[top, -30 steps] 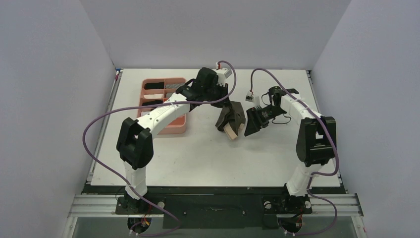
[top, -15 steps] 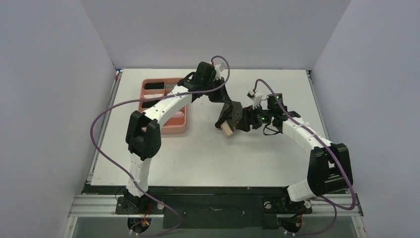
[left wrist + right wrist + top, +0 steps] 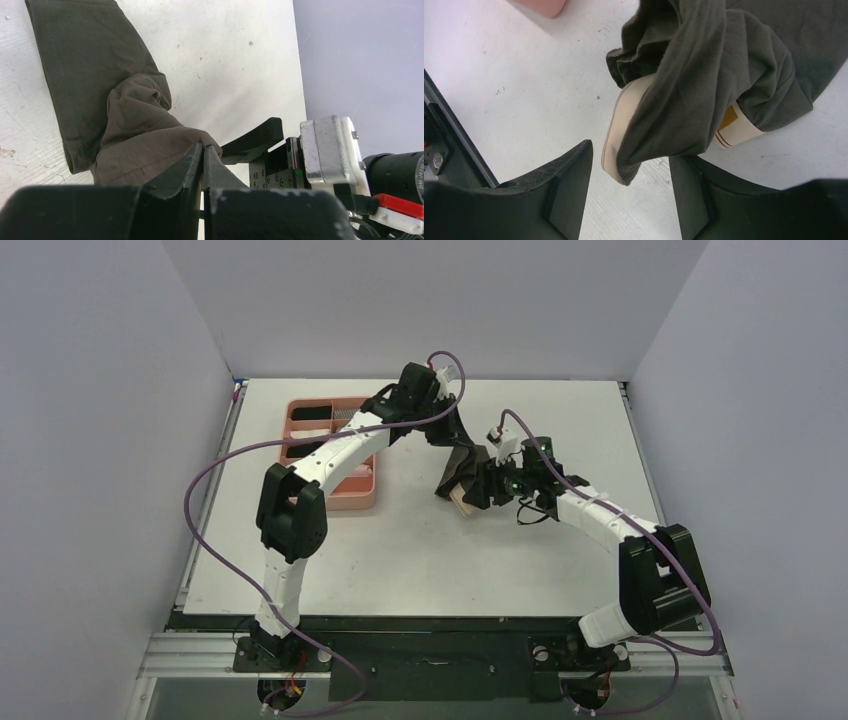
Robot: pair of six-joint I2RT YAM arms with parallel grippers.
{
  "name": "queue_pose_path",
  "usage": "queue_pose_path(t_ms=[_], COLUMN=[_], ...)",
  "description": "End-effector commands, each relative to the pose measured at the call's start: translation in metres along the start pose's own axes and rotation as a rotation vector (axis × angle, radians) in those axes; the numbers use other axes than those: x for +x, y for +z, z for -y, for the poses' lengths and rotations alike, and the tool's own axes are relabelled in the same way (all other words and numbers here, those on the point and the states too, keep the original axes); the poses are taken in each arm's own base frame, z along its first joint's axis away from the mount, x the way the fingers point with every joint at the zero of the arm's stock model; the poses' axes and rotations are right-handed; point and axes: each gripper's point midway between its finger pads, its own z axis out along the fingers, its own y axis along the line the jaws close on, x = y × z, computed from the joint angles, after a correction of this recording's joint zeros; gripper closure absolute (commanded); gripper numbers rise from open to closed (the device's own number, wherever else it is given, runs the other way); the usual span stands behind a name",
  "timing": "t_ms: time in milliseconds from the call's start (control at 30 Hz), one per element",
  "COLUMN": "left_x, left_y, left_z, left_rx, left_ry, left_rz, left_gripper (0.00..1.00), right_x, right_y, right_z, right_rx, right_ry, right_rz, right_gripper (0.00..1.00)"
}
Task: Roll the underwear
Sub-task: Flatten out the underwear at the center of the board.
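The underwear [image 3: 463, 480] is dark grey-brown cloth with a beige waistband. It hangs bunched over the table's middle. My left gripper [image 3: 462, 446] is shut on a fold of it at the top, as the left wrist view [image 3: 206, 146] shows, with the cloth [image 3: 120, 115] draping down onto the table. My right gripper [image 3: 480, 488] is open at the underwear's lower end. In the right wrist view [image 3: 630, 165] the waistband corner [image 3: 621, 125] and a fold of dark cloth hang between the two spread fingers, not pinched.
A pink tray [image 3: 354, 502] with several rolled cloths in its compartments stands at the left, under my left arm. Its corner shows in the right wrist view [image 3: 541, 6]. White walls enclose the white table [image 3: 420, 560] on three sides.
My right arm has reached left to the hanging underwear, its open jaws now round the lower end. My left gripper has moved slightly sideways and held its grip.
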Motion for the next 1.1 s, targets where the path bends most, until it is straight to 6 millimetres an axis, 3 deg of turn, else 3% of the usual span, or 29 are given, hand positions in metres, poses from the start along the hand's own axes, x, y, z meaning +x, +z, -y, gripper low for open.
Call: queue_pose_path(t_ms=[0,200,367,433,600,667,733,767,800,833,867,900,933,967,1000,1033,1067], left_x=[-0.017,-0.018,-0.02,-0.021,-0.029,-0.034,-0.04,-0.043,-0.045,-0.047,-0.049,-0.051,-0.055,-0.062,-0.066,-0.077,-0.082], left_y=[-0.006,-0.01,-0.013,-0.015,-0.023,-0.029,-0.037,-0.043,-0.047,-0.053,-0.057,-0.064,-0.068,-0.075,-0.079,-0.089,-0.093], left_z=[0.02,0.021,0.021,0.02,0.013,0.008,0.008,0.01,0.009,0.014,0.012,0.016,0.013,0.011,0.01,0.007,0.005], left_rx=[0.059,0.068,0.075,0.073,0.065,0.061,0.067,0.071,0.076,0.079,0.075,0.072,0.062,0.053,0.046,0.035,0.023], left_ry=[0.006,-0.002,-0.008,-0.01,-0.001,0.015,0.05,0.068,0.108,0.134,0.193,0.22,0.273,0.309,0.323,0.346,0.356], left_rz=[0.041,0.044,0.051,0.056,0.08,0.095,0.107,0.111,0.111,0.111,0.111,0.109,0.117,0.129,0.14,0.167,0.18], left_gripper=[1.0,1.0,1.0,1.0,1.0,1.0,1.0,1.0,1.0,1.0,1.0,1.0,1.0,1.0,1.0,1.0,1.0], right_x=[-0.002,0.005,0.004,0.005,-0.002,-0.014,-0.025,-0.021,-0.037,-0.028,-0.049,-0.04,-0.062,-0.058,-0.077,-0.075,-0.092], right_y=[0.006,0.011,0.019,0.021,0.012,0.003,-0.01,-0.019,-0.026,-0.034,-0.043,-0.051,-0.062,-0.069,-0.079,-0.086,-0.094], right_z=[0.009,0.022,0.019,0.017,0.016,0.018,0.021,0.023,0.026,0.026,0.03,0.031,0.036,0.038,0.044,0.046,0.051], right_rx=[0.039,0.085,0.051,0.04,0.036,0.043,0.061,0.074,0.098,0.113,0.152,0.17,0.222,0.242,0.3,0.318,0.368], right_ry=[-0.005,0.008,0.013,0.018,0.007,-0.014,-0.044,-0.039,-0.111,-0.106,-0.192,-0.186,-0.26,-0.258,-0.315,-0.318,-0.366], right_rz=[0.035,0.014,0.013,0.005,-0.014,0.001,-0.001,-0.035,-0.027,-0.093,-0.085,-0.155,-0.143,-0.195,-0.185,-0.224,-0.217], right_gripper=[0.47,0.47,0.51,0.58,0.91,0.98,1.0,1.0,1.0,1.0,1.0,1.0,1.0,1.0,1.0,1.0,1.0])
